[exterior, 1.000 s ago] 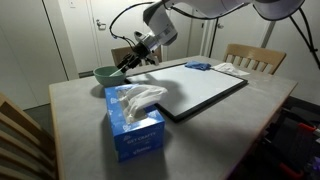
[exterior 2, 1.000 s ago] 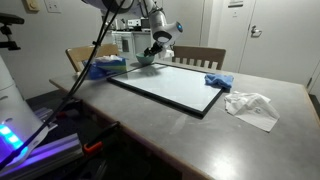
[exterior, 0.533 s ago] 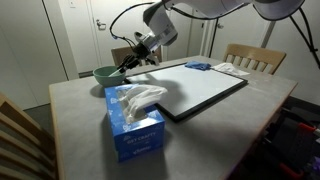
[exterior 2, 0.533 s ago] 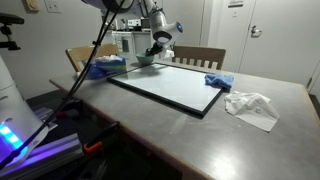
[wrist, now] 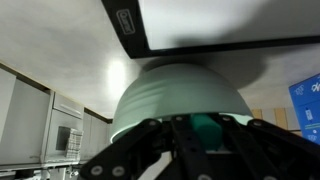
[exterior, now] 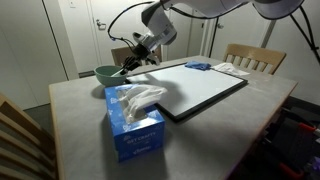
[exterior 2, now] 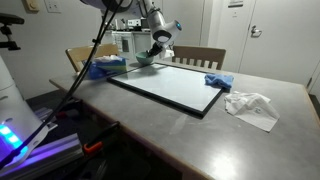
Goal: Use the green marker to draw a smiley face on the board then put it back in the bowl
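Note:
In the wrist view my gripper is shut on the green marker, whose blunt green end shows between the dark fingers. Right behind it is the pale-green bowl. In both exterior views the gripper reaches down into the bowl at the far corner of the board. The marker is too small to see in these views. The white surface of the board shows no drawing.
A blue tissue box stands near the bowl. A blue cloth lies by the board's far edge, and a crumpled white sheet lies on the grey table. Wooden chairs stand around the table.
The jaws have closed on the marker in the bowl. The arm has hardly moved.

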You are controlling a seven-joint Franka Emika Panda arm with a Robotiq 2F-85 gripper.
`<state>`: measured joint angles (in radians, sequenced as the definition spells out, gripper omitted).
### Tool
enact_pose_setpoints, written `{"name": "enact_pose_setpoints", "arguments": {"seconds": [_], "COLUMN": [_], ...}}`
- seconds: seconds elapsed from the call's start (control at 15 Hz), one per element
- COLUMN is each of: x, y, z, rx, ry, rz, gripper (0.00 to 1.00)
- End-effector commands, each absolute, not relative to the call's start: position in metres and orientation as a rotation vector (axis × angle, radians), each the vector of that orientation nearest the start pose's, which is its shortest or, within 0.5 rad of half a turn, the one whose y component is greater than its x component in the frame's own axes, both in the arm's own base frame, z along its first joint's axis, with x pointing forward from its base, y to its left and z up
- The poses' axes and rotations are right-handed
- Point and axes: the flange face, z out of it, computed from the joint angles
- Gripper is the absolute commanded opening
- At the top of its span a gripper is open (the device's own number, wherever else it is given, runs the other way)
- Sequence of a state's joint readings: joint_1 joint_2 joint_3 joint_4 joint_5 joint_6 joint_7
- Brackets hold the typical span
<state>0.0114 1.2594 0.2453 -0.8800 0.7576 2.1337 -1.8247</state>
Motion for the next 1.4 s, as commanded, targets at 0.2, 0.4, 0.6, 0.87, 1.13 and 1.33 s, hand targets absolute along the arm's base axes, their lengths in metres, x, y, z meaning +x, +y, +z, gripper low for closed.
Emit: {"name": "enact_pose_setpoints", "arguments": {"seconds": [0.2,0.4,0.6,0.87,1.13,1.33], "x": [0.778,0.780,0.781,0.782,0.781,0.778], "y": [0.158,0.168,0.179,0.187,0.192,0.190], "z": [0.156,0.174,0.197,0.237,0.280,0.313], "rx": [-1.770,-1.756,-1.778,-1.941,-2.042,-2.153], "ry": [-1.729,-1.776,-1.824,-1.909,-1.975,-1.980], "rz": [-0.750,-0.758,-0.732,-0.607,-0.522,-0.441], "gripper": [0.05,0.05,0.05,0.05,0.05,0.05]}}
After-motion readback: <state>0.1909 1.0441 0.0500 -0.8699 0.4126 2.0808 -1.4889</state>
